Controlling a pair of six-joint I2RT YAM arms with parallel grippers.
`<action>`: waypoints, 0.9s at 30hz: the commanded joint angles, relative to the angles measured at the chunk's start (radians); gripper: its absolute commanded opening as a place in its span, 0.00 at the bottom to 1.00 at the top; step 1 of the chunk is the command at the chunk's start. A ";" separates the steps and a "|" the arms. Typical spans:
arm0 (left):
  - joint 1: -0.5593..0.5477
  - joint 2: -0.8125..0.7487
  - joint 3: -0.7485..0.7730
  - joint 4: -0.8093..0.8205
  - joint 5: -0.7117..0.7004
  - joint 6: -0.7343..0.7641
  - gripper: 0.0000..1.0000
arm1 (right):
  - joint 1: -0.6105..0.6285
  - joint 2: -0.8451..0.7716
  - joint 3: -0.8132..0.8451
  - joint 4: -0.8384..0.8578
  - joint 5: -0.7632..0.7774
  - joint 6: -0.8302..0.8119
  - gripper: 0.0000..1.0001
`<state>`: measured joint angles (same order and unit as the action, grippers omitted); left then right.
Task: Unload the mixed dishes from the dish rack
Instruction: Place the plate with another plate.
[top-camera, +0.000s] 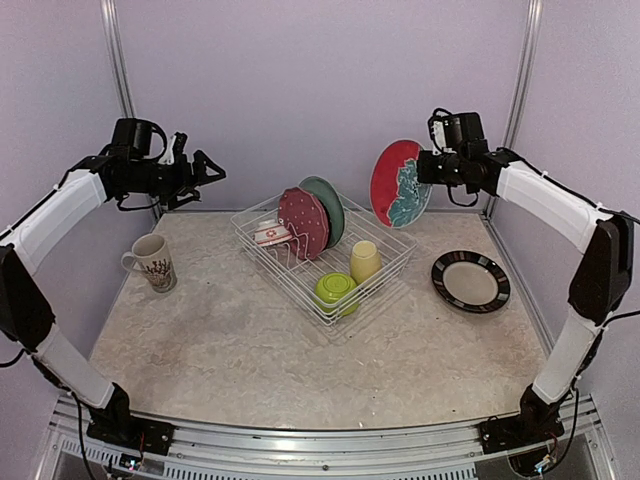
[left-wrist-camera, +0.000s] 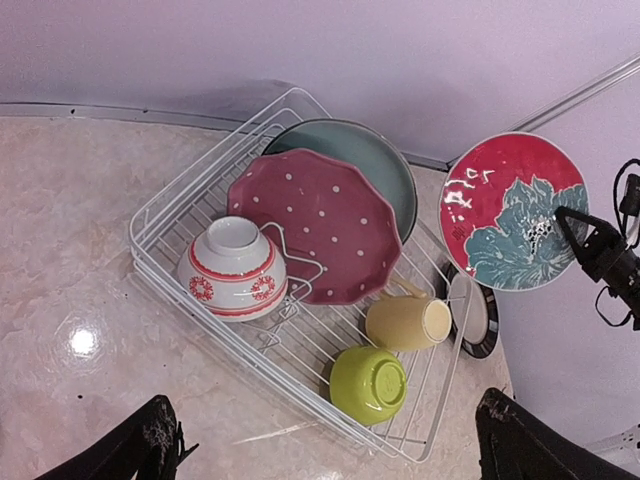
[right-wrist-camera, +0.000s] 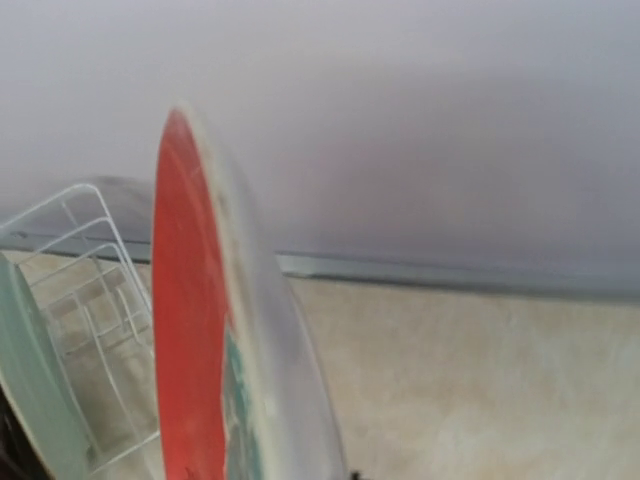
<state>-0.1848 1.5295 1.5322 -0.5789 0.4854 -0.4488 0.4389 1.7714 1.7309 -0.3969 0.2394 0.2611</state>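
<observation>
Top external view: right gripper (top-camera: 424, 168) clamped on the rim of the round red plate with teal flower (top-camera: 398, 185), held on edge above the marbled worktop (top-camera: 220, 345), beside the square white wire dish rack (top-camera: 402, 247), probably high so as to clear the prongs. Left gripper (top-camera: 208, 170) jaws apart, raised, empty. Pink dotted plate (top-camera: 303, 222) and teal plate (top-camera: 330, 203) stand in slots; dark striped plate (top-camera: 470, 281) and cream patterned mug (top-camera: 152, 262) sit outside the rack

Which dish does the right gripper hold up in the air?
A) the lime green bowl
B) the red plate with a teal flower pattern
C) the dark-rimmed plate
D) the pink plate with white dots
B: the right gripper is shut on the edge of the red plate, which stands upright in the air, out of the dish rack.
</observation>
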 joint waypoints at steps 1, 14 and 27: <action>-0.017 0.010 0.008 -0.001 0.009 0.006 0.99 | -0.144 -0.170 -0.174 0.272 -0.318 0.314 0.00; -0.032 0.015 0.018 -0.016 0.003 0.014 0.99 | -0.545 -0.529 -0.882 0.751 -0.576 0.728 0.00; -0.041 0.003 0.022 -0.018 0.011 0.010 0.99 | -0.799 -0.584 -1.196 0.908 -0.722 0.766 0.00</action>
<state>-0.2218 1.5356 1.5326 -0.5835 0.4900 -0.4458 -0.3248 1.1809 0.5709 0.2455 -0.3466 0.9802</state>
